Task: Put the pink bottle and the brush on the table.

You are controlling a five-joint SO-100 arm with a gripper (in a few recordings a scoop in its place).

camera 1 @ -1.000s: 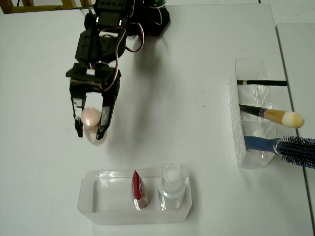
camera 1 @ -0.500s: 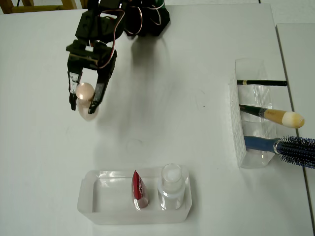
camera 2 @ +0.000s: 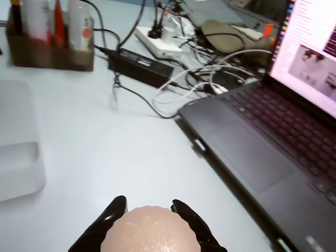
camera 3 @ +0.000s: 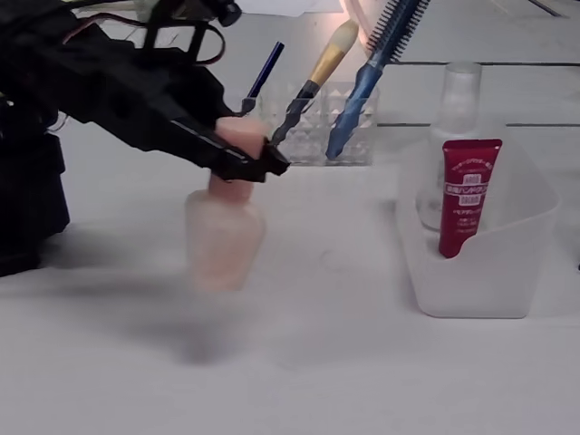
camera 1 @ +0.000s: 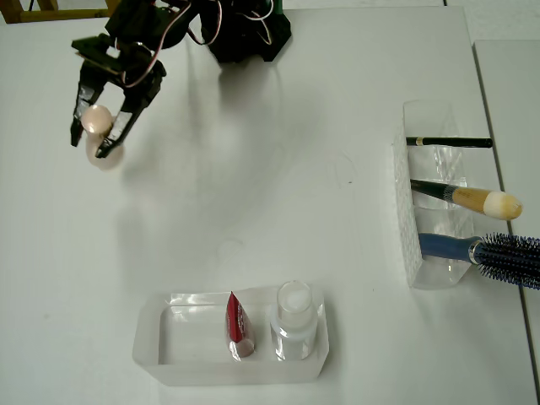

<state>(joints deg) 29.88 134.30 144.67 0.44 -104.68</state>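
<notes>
White and plain, the table [camera 1: 278, 211] carries a clear tray [camera 1: 160, 346] at its near edge in the overhead view, with a red tube [camera 1: 237, 325] and a clear bottle [camera 1: 294, 321] standing in it. At the right a clear holder [camera 1: 422, 211] keeps the brush [camera 1: 472, 199], a blue hairbrush [camera 1: 498, 253] and a thin dark stick [camera 1: 447, 142].

The pink bottle [camera 1: 99, 135] is seen at the far left of the overhead view, pinched at its cap by the claw [camera 1: 97, 139]. In the fixed view the bottle [camera 3: 224, 237] hangs upright and blurred, clear of the table, with a shadow beneath it.

A slip is judged the main risk: only the rounded cap is gripped, as the wrist view [camera 2: 152, 231] shows, so the body could swing or drop out if the arm is stopped sharply. If it is released while above the surface, the narrow bottle could topple and roll. Cables and a laptop [camera 2: 273, 142] lie ahead in the wrist view, and a wider swing could bring the bottle against them.

Compared with a second ago, the claw and bottle have been carried from the left-centre of the table, near the tray, to the far left corner. Everything else is unchanged; the brush is still in its holder.
</notes>
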